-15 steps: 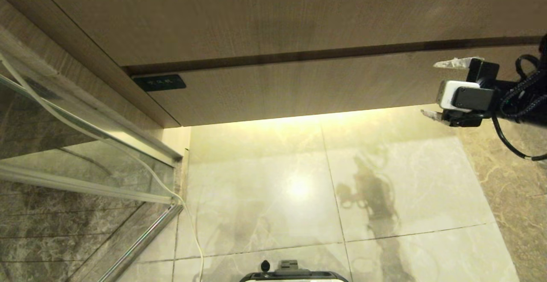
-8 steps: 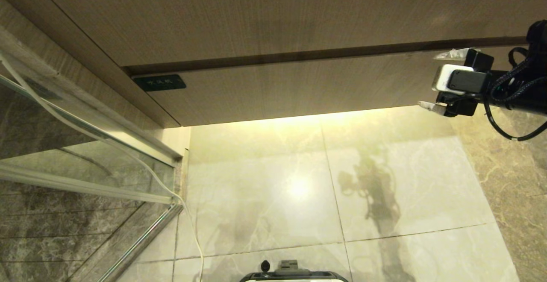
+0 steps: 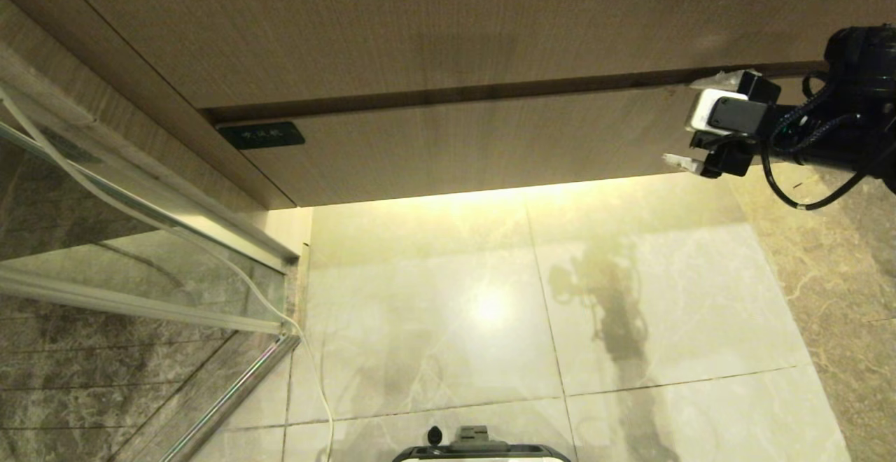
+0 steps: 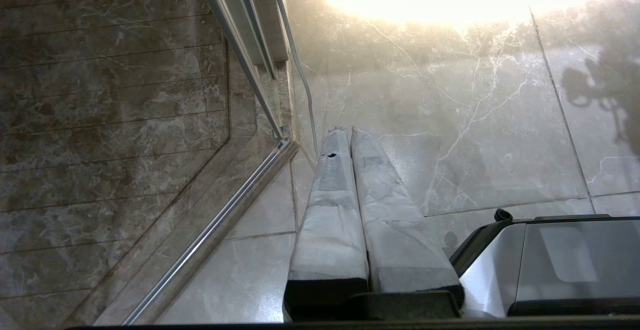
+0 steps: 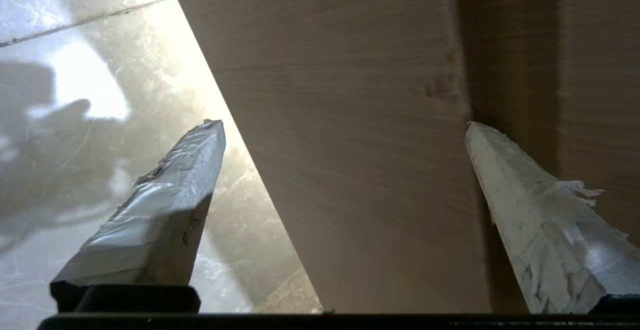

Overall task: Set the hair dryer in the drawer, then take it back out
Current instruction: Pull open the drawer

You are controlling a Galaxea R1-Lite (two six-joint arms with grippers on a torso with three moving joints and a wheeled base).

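Task looks to be at its very start, judged from the layout: the drawer (image 3: pixel 455 143) is closed, its front flush under the taller plain panel (image 3: pixel 448 21), with only the dark seam between them showing. The small black label plate (image 3: pixel 261 135) sits at the drawer front's left end. Hair dryer not in any view; cannot say where it is, whether inside the drawer or elsewhere. Drawer contents hidden behind the closed front, so nothing to record about what it holds. Right gripper (image 3: pixel 689 122) hovers at the drawer front's right end, far from the label plate, fingers spread wide and empty: upper fingertip near the seam at the drawer's top edge, lower fingertip near its bottom edge, so the front lies between them. The right wrist view confirms this, with the front panel filling the gap between the taped fingers (image 5: pixel 165 205). Contact with the wood cannot be told. Left gripper (image 4: pixel 345 135) is parked low over the marble floor (image 3: pixel 490 308), well away from the drawer, taped fingers pressed together on nothing. Left to do, by my reading: open the drawer, stow the dryer, retrieve it.
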